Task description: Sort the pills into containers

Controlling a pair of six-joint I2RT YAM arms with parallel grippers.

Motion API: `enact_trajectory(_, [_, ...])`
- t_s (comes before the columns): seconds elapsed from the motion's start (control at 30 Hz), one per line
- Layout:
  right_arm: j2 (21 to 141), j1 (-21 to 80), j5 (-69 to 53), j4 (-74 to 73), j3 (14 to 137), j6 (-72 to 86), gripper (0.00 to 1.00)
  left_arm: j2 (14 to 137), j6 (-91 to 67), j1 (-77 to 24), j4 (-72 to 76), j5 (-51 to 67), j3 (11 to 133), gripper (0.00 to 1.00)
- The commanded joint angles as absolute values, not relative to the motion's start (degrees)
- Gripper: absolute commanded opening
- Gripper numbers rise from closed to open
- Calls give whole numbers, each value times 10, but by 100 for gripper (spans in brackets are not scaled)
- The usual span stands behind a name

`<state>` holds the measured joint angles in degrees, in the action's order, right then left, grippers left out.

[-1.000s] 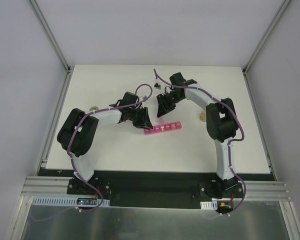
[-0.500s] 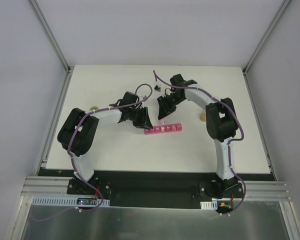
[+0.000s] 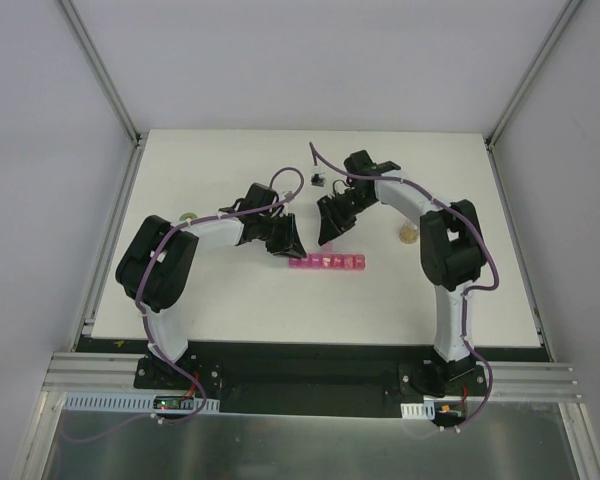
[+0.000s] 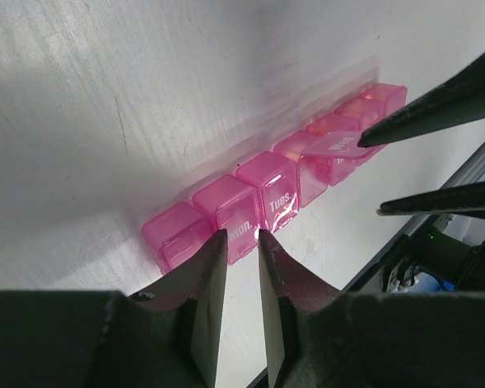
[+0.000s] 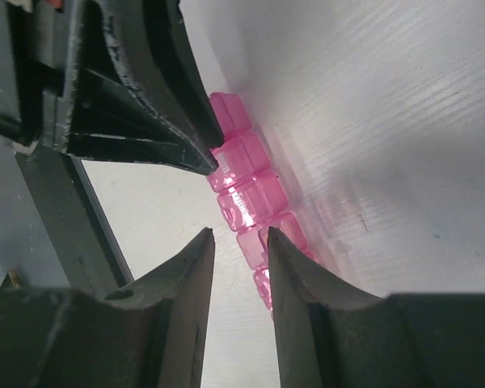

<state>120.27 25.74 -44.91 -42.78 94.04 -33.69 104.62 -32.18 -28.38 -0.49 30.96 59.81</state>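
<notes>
While both hang over the containers (image 3: 327,263) — left claw (image 4: 242,236): narrowly parted, empty | right claw (image 5: 239,233): parted, empty

A pill strip (image 3: 327,263) near the middle of the desk (image 3: 230,300), with both sets of fingers close to it.
The pill strip runs from 9 to 3 o'clock. The left fingers (image 3: 286,244) are at its 9 o'clock end, tips by the second compartment. The right fingers (image 3: 330,230) hang at 12 o'clock of its middle. A small disc (image 3: 187,216) lies well apart at 9 o'clock, near the desk's edge. A round piece (image 3: 408,234) lies at 2 o'clock, and a small object (image 3: 318,180) at 12 o'clock, behind the right fingers.
</notes>
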Motion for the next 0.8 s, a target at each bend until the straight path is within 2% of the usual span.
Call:
enact_trajectory(0.0, [1150,258,-474,-446,934,-352,36,1063,-318,-278,-46,275,599,22])
enact_trajectory(0.33, [1149,267,-460,-461,920,-364,36,1062,-320,-278,-47,273,596,22])
enact_trajectory(0.47, [1150,263,-455,-461,939,-366,48,1061,-319,-279,-46,274,593,22])
enact_trajectory(0.77, [1162,258,-419,-461,976,-386,56,1062,-318,-278,-47,277,593,22])
